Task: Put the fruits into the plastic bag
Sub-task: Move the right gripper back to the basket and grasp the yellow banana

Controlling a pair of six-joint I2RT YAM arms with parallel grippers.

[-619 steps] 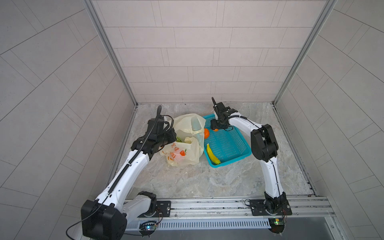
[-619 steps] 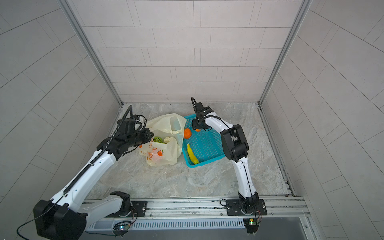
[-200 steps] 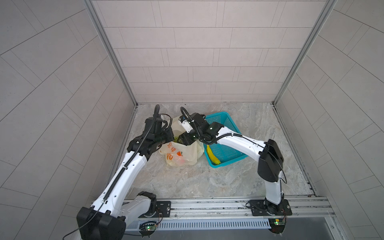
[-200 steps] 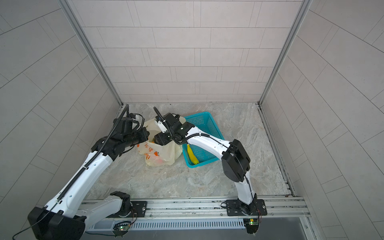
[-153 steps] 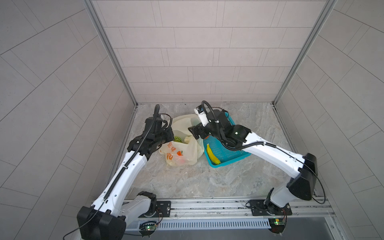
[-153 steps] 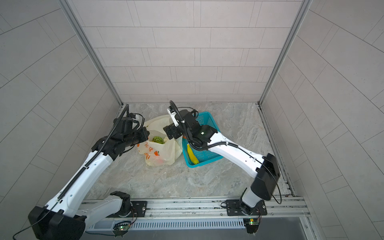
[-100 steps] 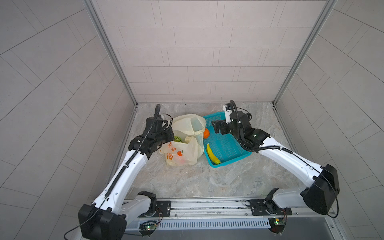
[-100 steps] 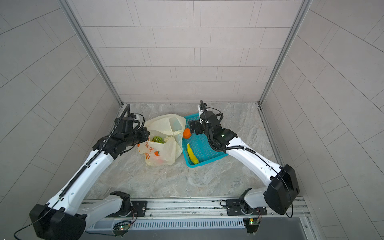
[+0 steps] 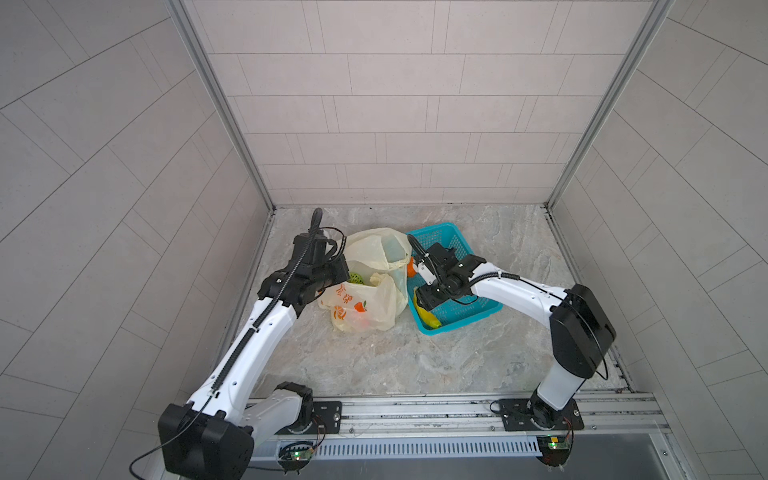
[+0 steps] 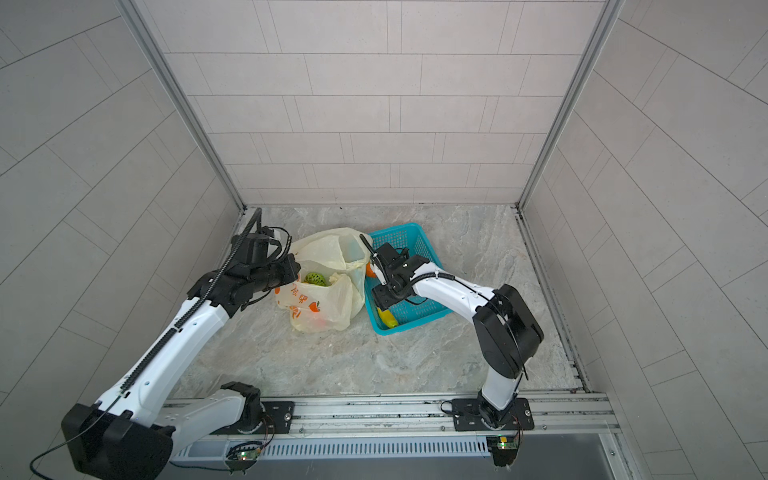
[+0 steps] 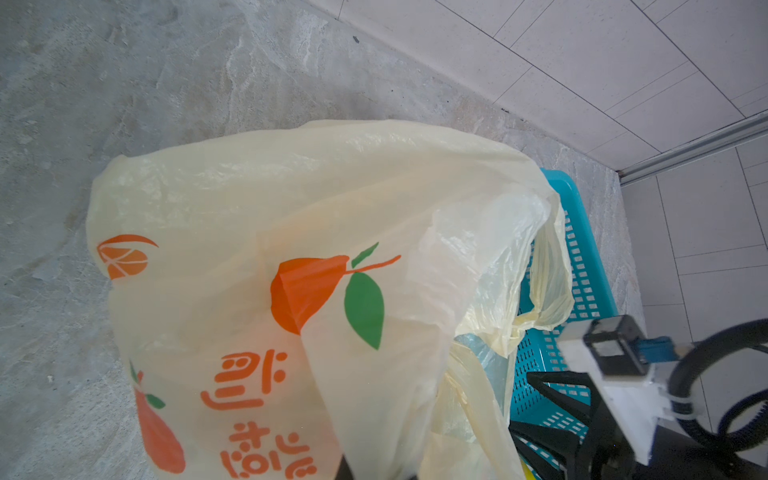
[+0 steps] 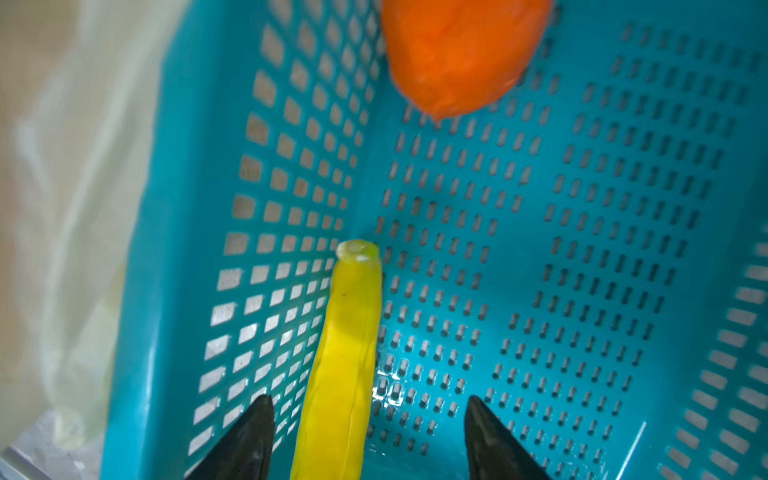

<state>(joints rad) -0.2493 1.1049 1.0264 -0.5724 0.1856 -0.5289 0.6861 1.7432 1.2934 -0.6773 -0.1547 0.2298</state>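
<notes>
right gripper spread, banana between jaws, off-centre | advise: centre, then close mid-length | left gripper pinching plastic bag rim

The thin pale-yellow crinkly plastic bag bore orange lettering at seven o'clock from a printed orange fruit; its characters could not be read.

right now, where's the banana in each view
Both top views: banana lies in the teal basket's near corner, beside the plastic bag.
Left wrist: not clearly in it; the bag fills the view.
Right wrist: banana between the fingertips of the open right end effector.
Shared landmark: the teal basket.
</notes>
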